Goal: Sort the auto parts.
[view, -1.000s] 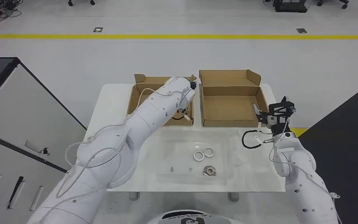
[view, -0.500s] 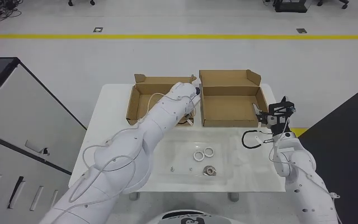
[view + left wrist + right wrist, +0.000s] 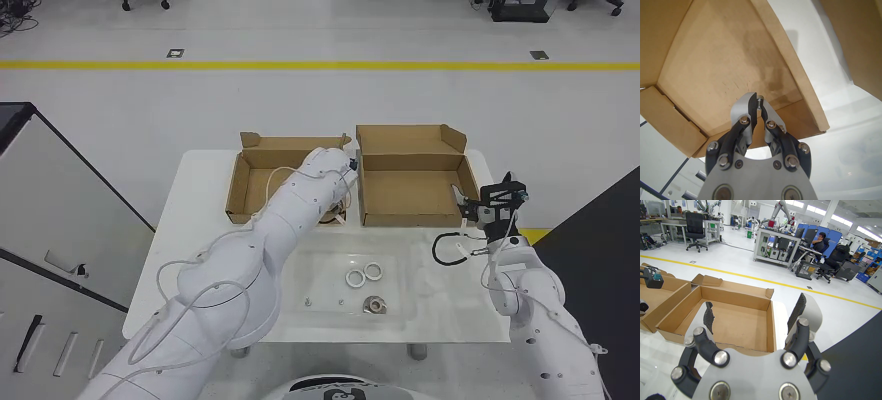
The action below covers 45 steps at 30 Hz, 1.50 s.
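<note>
A small metal screw (image 3: pixel 759 101) is pinched between the tips of my left gripper (image 3: pixel 757 106), which is shut on it. It hangs above the floor of the left cardboard box (image 3: pixel 711 56), near that box's wall closest to the right box. From above, the left arm covers that box's (image 3: pixel 262 175) right half. My right gripper (image 3: pixel 754 303) stands open and holds nothing beside the right cardboard box (image 3: pixel 738 317), by its outer near corner (image 3: pixel 468 206). Two white rings (image 3: pixel 355 277), a metal ring (image 3: pixel 374 304) and two small screws (image 3: pixel 308 300) lie on the table's near middle.
The right box (image 3: pixel 410 185) looks bare inside. A black cable loop (image 3: pixel 445 250) hangs by the right arm. The white table (image 3: pixel 200 250) has free room at its left and near right. Its edge runs close behind the right gripper.
The left arm shifted a little to the right and nearer over the left box, then held still. The right arm has not moved.
</note>
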Tool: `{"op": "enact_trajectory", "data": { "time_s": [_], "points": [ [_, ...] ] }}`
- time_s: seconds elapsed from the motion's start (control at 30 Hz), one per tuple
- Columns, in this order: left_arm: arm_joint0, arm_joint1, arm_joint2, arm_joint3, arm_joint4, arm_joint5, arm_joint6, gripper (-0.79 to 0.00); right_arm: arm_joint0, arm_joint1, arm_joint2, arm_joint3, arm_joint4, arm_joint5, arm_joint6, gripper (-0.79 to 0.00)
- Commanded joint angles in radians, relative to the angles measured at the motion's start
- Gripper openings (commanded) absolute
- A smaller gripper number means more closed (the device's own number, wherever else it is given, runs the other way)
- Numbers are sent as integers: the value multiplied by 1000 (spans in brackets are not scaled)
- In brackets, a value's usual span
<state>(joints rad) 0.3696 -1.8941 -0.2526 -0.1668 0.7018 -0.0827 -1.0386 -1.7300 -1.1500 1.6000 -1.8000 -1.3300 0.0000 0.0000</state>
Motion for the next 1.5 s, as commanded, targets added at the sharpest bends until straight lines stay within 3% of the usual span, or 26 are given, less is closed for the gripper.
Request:
{"op": "enact_trajectory", "data": {
  "time_s": [0.0,0.4,0.97,1.23,1.47],
  "points": [
    [-7,-1,-6,7,-4,-4,-3,0,0,0,0,0,0,0,0,0],
    [-72,8,-41,34,-21,-45,-13,0,0,0,0,0,0,0,0,0],
    [-205,55,-101,10,-56,-296,63,0,0,0,0,0,0,0,0,0],
    [-222,85,-120,-26,-57,-413,64,0,0,0,0,0,0,0,0,0],
    [-197,118,-136,-124,-51,-443,46,0,0,0,0,0,0,0,0,0]
  ]
}}
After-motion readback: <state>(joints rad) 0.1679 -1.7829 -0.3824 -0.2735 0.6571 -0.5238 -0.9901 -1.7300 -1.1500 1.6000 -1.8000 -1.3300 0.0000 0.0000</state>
